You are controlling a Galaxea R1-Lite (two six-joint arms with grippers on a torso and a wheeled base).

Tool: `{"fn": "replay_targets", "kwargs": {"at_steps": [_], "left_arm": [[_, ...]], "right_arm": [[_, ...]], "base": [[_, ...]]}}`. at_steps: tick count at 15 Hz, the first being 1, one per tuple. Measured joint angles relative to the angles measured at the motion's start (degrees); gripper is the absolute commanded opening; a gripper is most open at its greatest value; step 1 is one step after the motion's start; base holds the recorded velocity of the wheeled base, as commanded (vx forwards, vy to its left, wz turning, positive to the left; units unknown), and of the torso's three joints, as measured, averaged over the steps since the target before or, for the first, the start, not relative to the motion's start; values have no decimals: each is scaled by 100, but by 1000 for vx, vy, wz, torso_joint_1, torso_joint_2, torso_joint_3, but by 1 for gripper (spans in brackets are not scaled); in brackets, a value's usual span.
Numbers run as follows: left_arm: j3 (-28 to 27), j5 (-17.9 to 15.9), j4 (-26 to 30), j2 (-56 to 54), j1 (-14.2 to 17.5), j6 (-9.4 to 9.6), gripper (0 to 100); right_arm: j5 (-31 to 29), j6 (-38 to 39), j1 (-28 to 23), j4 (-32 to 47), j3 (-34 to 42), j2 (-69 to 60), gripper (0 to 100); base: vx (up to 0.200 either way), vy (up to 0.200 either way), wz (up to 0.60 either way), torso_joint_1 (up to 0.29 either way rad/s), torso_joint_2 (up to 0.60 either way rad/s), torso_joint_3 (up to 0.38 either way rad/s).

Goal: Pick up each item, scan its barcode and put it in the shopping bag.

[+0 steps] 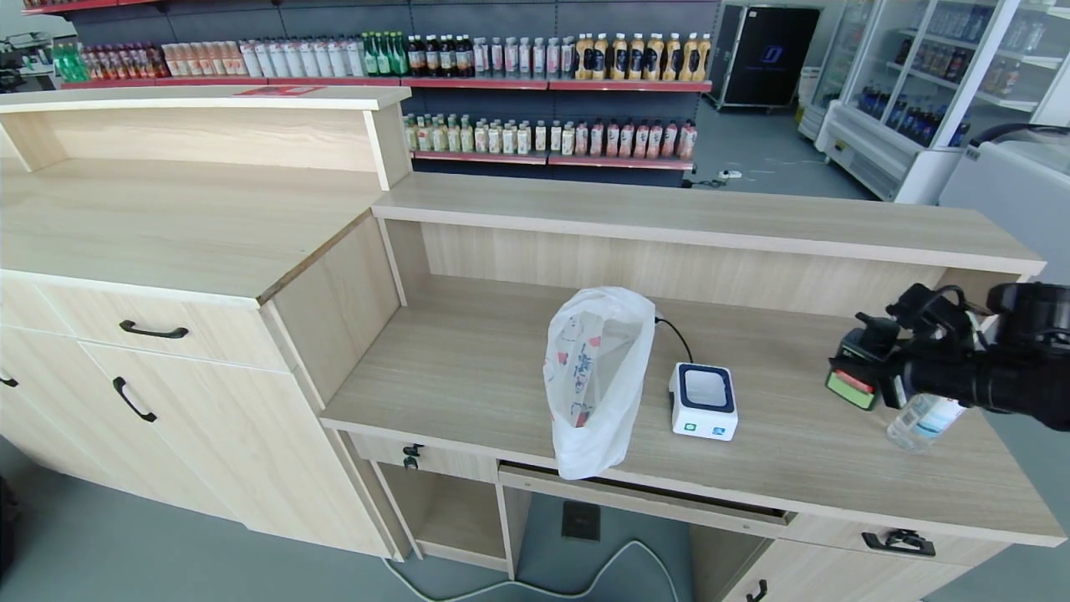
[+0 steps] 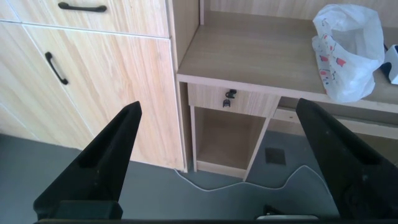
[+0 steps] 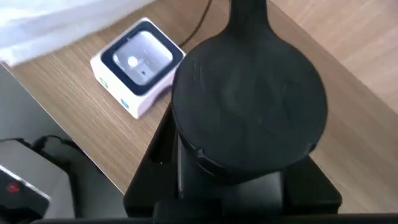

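A white plastic shopping bag (image 1: pixel 598 376) with a printed pattern stands open at the counter's front edge; the left wrist view shows the bag (image 2: pixel 348 50) too. Just right of it sits a white scanner (image 1: pixel 704 400) with a dark-framed window, its cable running back. The scanner (image 3: pixel 138 61) lies to the left of my right arm. A clear water bottle (image 1: pixel 924 418) with a pale label shows tilted under my right gripper (image 1: pixel 869 376) at the counter's right end; whether it is held I cannot tell. A dark round shape hides the right gripper's fingers. My left gripper (image 2: pixel 217 162) hangs open over the floor, nothing in it.
The wooden counter (image 1: pixel 468 368) has a raised back ledge and a taller cabinet with black handles (image 1: pixel 153 330) to the left. Drawers and an open recess sit under the counter's front. Shelves of bottled drinks and glass-door fridges stand behind.
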Motion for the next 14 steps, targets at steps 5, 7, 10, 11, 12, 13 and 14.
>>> {"fn": "replay_targets", "kwargs": {"at_steps": [5,7,10,11,12,13,14], "left_arm": [[0,0,0,0,-5,2,100],[0,0,2,0,0,2,100],[0,0,0,0,0,2,100],[-2,0,-5,0,0,2,100],[-2,0,-2,0,0,2,100],[-2,0,5,0,-10,2,100],[-2,0,2,0,2,2,100]], "right_arm": [[-96,290,-506,-901,1097,-1136,0],[-767,887,-101,-991,964,-1315,0],[-2092,1621,886,-457,-110,-1293,0],[-2330,1853,1256,-284,-574,-1150,0],[-2433,2037,1531,-178,-844,-933,0],[-2551,2200,1680,-206,-1006,-677,0],[-2604,2347,1820,-290,-1106,-393,0]], "base": [[0,0,480,0,2,1],[0,0,600,12,7,0],[0,0,200,2,-2,-1],[0,0,0,0,0,0],[0,0,0,0,0,0],[0,0,0,0,0,0],[0,0,0,0,0,0]]}}
